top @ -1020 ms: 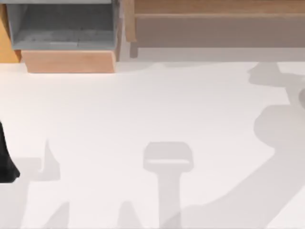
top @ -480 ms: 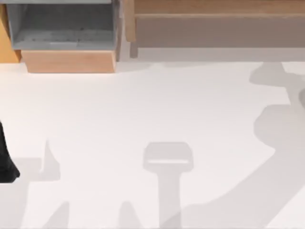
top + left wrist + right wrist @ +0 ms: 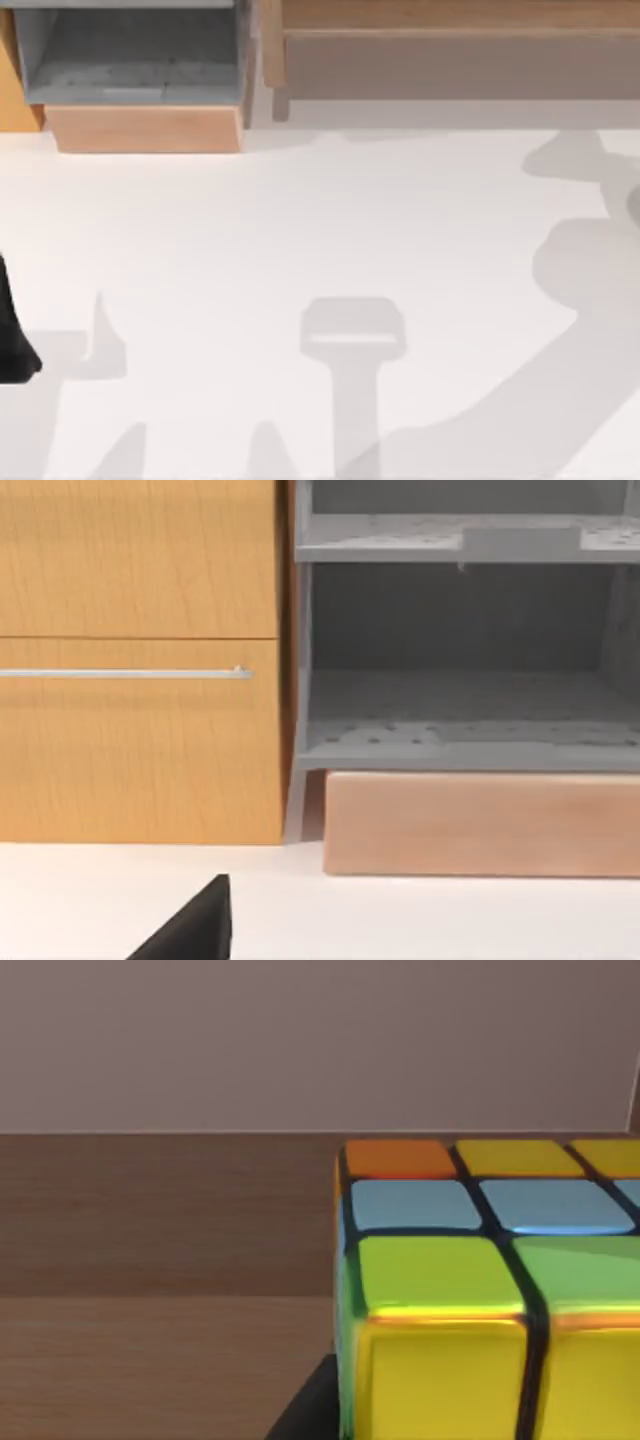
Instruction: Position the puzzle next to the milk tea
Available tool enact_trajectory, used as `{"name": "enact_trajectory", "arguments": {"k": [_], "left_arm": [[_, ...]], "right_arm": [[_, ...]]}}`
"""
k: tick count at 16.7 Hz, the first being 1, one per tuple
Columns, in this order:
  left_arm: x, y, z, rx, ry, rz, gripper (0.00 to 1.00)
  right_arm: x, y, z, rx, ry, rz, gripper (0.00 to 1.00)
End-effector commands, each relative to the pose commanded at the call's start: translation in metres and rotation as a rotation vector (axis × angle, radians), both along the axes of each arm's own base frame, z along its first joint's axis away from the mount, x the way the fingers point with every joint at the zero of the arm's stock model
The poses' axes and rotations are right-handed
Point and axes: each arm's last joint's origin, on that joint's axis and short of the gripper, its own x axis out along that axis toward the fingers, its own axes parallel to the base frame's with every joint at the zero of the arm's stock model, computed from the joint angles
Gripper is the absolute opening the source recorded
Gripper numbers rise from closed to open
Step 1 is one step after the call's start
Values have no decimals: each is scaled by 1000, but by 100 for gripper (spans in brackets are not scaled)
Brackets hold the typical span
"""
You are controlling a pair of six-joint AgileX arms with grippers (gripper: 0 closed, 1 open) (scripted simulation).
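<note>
Right wrist cam is sitting right up against the puzzle (image 3: 480, 1290). Its top face shows an orange tile at the corner with yellow ones beside it, then a row of light blue tiles, then green. The side facing the camera is yellow, with dark grid lines between everything. Behind the cube there's a brown wood-grain surface (image 3: 160, 1220) with a plain greyish wall (image 3: 300, 1040) above it. A dark sliver (image 3: 305, 1410) pokes in just under the cube's corner, and I honestly can't say what it is. I also can't tell whether the right gripper is clamped on the cube or open.

From above, the white table (image 3: 300, 220) just has arm shadows across it, the big one sweeping in from the right side. The left arm (image 3: 12, 335) is a dark shape parked at the left edge. At the far left there's a grey shelf unit (image 3: 130, 55) on a light wooden base (image 3: 145, 130). A long wooden piece (image 3: 450, 50) runs along the far right.

Left wrist cam looks at that same shelf unit, next to an orange wooden cabinet (image 3: 140, 730) with a thin metal handle (image 3: 120, 673). A dark bit of the left gripper (image 3: 195, 932) hangs over the table, and I can't tell if that one's open or closed either.
</note>
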Motion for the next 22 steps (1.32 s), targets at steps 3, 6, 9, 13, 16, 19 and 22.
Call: {"name": "enact_trajectory", "arguments": {"k": [3,6,9,13,16,19,22], "left_arm": [[0,0,0,0,0,0,100],[0,0,0,0,0,0,100],[0,0,0,0,0,0,100],[0,0,0,0,0,0,100],[0,0,0,0,0,0,100],[0,0,0,0,0,0,100],[0,0,0,0,0,0,100]], "right_arm": [[0,0,0,0,0,0,0],[0,0,0,0,0,0,0],[-1,-1,1,1,-1,-3,0],[-5,1,15,-18,-44,17,0],[-11,0,24,-25,-52,26,0],[-9,-1,20,-17,-27,21,0],[-1,-1,11,0,-3,0,0]]}}
